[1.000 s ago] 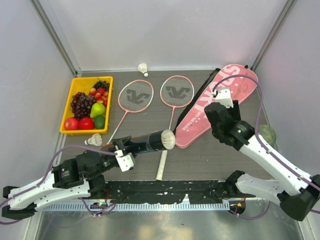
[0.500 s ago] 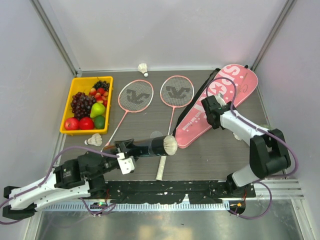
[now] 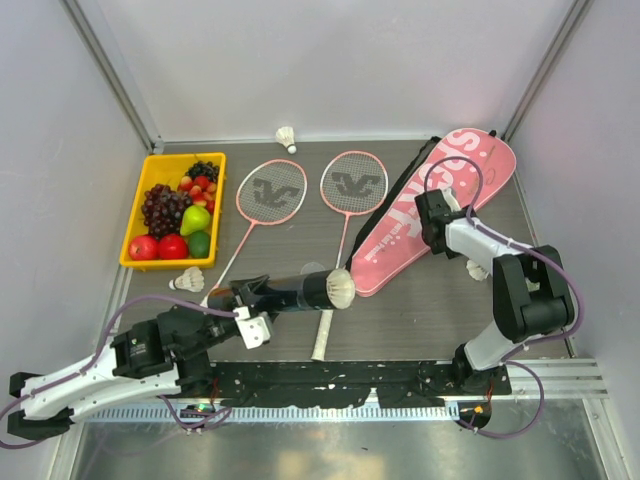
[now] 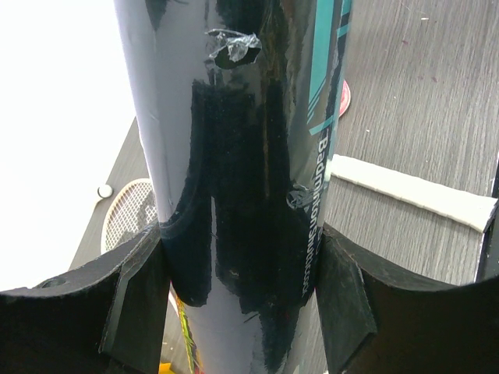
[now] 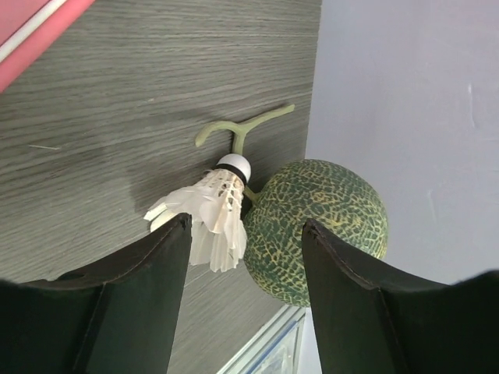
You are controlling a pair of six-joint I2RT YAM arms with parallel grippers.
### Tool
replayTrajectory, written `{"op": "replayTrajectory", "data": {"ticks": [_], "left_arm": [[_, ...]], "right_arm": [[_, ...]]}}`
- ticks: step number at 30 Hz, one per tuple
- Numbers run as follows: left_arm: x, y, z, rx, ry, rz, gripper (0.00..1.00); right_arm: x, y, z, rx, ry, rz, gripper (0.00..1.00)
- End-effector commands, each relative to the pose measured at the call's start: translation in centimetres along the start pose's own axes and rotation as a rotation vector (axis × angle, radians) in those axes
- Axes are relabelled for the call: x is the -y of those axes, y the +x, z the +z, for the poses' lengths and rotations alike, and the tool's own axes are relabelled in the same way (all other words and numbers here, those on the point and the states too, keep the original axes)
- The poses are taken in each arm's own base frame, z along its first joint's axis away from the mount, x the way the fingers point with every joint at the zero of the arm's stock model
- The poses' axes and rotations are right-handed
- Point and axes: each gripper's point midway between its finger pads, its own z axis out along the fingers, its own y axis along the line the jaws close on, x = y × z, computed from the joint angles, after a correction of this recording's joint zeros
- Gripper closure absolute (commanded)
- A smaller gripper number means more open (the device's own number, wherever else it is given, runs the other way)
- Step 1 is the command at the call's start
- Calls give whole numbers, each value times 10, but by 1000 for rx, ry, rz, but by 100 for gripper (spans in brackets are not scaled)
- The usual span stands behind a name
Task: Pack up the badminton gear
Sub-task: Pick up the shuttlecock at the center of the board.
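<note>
My left gripper (image 3: 243, 298) (image 4: 242, 261) is shut on the long dark tube (image 3: 295, 292) (image 4: 249, 156), held well above the table and pointing right. A white shuttlecock (image 3: 340, 287) sits at the tube's far mouth. Two pink rackets (image 3: 272, 192) (image 3: 353, 182) lie side by side at the back, one white handle (image 3: 322, 335) passing under the tube. The pink SPORT bag (image 3: 455, 180) lies at the right. My right gripper (image 3: 432, 236) (image 5: 243, 234) is open at the bag's near edge; beyond its fingers another shuttlecock (image 5: 212, 209) (image 3: 476, 270) lies on the table against a green netted melon (image 5: 323, 226).
A yellow tray (image 3: 134, 225) of fruit stands at the left. Two more shuttlecocks lie loose, one by the back wall (image 3: 287, 136) and one near the tray (image 3: 187, 281). The right wall (image 5: 405, 78) stands just behind the melon.
My right arm has folded in and its gripper now hangs over the bag's near edge, jaws slightly wider. The left gripper with the tube has stayed in place.
</note>
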Motion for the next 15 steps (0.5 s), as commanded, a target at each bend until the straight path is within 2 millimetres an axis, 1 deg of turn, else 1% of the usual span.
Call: {"op": "replayTrajectory", "data": {"ticks": [1,5,8,11,15], "left_arm": [[-22,-28,-4,102,-81,-10,100],[-21,-25,-4,80,-73,-10,100],[-18,-24,-3,65,-51,-13,100],[-12,-31,-3,104,-16,-16,100],[-8,-38,-4,145,7,-34,100]], "right_arm": [[-9,-3,9,-5,10,-23,37],[-10,-1,10,-12,10,-37,38],[-14,6,12,-26,3,-68,39],[-18,9,15,-32,-4,-89,42],[-15,14,16,-41,20,-115,46]]}}
